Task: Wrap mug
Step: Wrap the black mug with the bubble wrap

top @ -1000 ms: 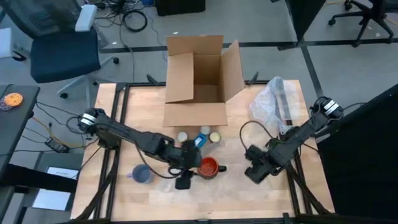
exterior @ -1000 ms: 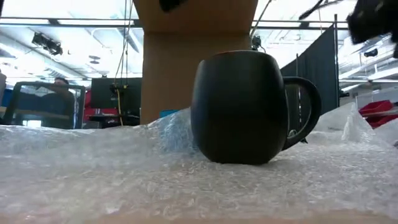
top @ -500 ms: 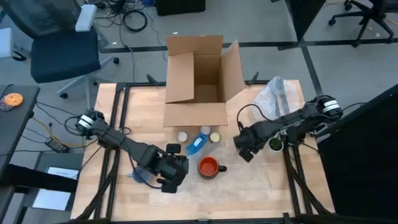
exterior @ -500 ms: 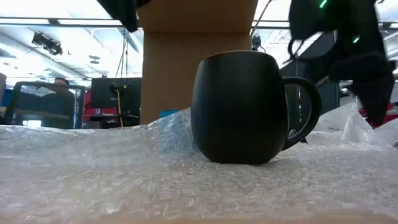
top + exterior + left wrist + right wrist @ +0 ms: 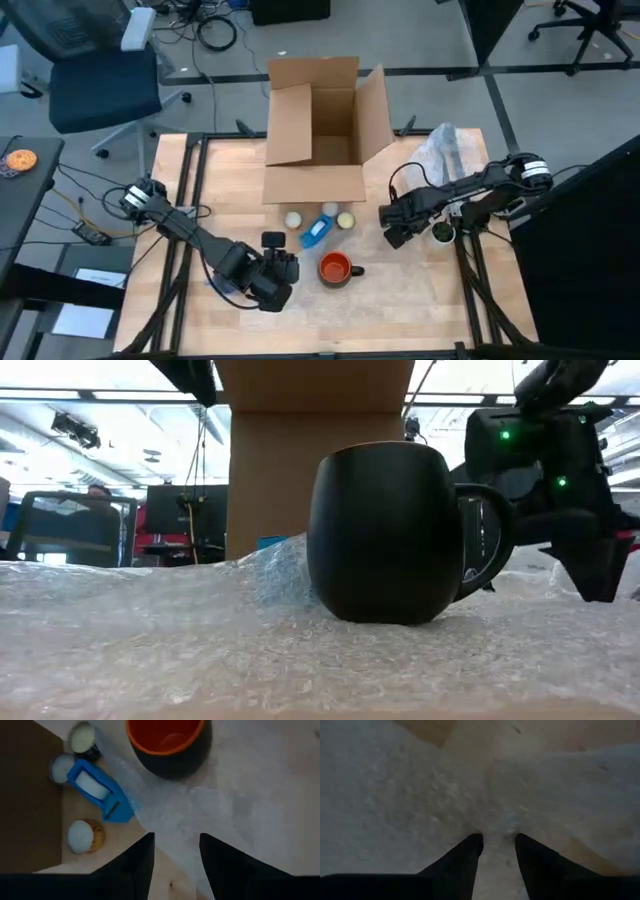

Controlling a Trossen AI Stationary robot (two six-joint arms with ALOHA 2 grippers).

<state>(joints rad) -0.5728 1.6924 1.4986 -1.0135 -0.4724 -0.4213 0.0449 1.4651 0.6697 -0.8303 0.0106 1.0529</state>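
Observation:
A dark mug (image 5: 337, 268) with an orange inside stands upright on a sheet of bubble wrap (image 5: 200, 630) near the table's middle front; its handle (image 5: 490, 550) points toward the table's right. My left gripper (image 5: 282, 274) hovers open just left of the mug, above the wrap (image 5: 240, 795), with nothing between its fingers (image 5: 142, 857). My right gripper (image 5: 392, 236) is open at the wrap's far right part, right of and beyond the mug, fingers pointing down at the wrap (image 5: 395, 795). My right gripper stands with its open fingers (image 5: 470, 852) down at a raised, puckered patch of the bubble wrap (image 5: 495, 827), coming from above. Whether the fingertips touch the wrap I cannot tell.
An open cardboard box (image 5: 320, 130) stands at the far middle. In front of it lie a blue object (image 5: 315, 232) and three small round things (image 5: 293, 219) (image 5: 346, 219). A crumpled clear bag (image 5: 445, 160) lies at the far right.
My left gripper has drawn back from the mug toward the table's left and near edge. My right gripper has gone from the near right toward the far edge and come down beside the mug's handle side. The mug has stayed put.

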